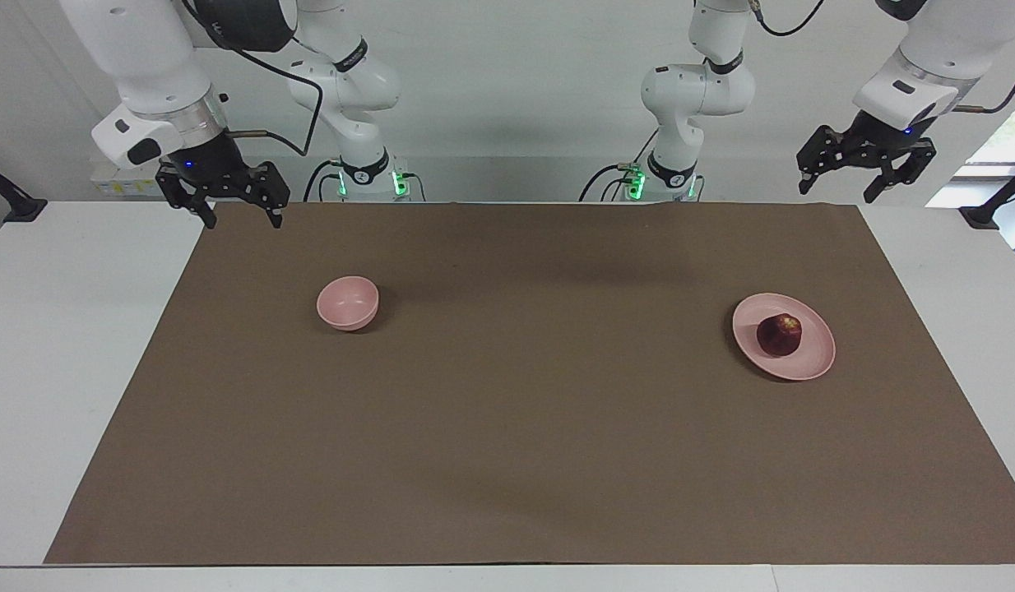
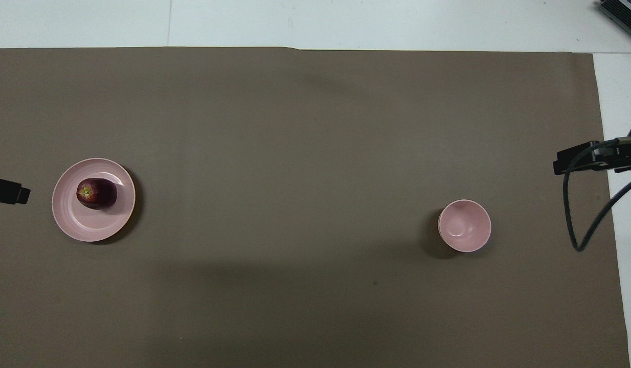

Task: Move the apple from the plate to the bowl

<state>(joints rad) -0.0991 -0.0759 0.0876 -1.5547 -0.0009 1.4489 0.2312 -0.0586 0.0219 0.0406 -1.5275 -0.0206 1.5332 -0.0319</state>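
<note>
The dark red apple [image 1: 779,335] [image 2: 96,193] lies on the pale pink plate [image 1: 813,358] [image 2: 80,225] toward the left arm's end of the table. The small pale pink bowl [image 1: 348,302] [image 2: 464,225] stands empty toward the right arm's end. My left gripper [image 1: 853,187] hangs open and empty in the air near the mat's edge at its end of the table, apart from the plate. My right gripper [image 1: 242,218] hangs open and empty over the mat's edge at the other end, apart from the bowl. Both arms wait.
A brown mat [image 1: 507,427] [image 2: 295,153] covers most of the white table [image 1: 80,345]. A black part with a hanging cable [image 2: 591,158] juts in at the right arm's end in the overhead view. A black tip [image 2: 8,190] shows beside the plate.
</note>
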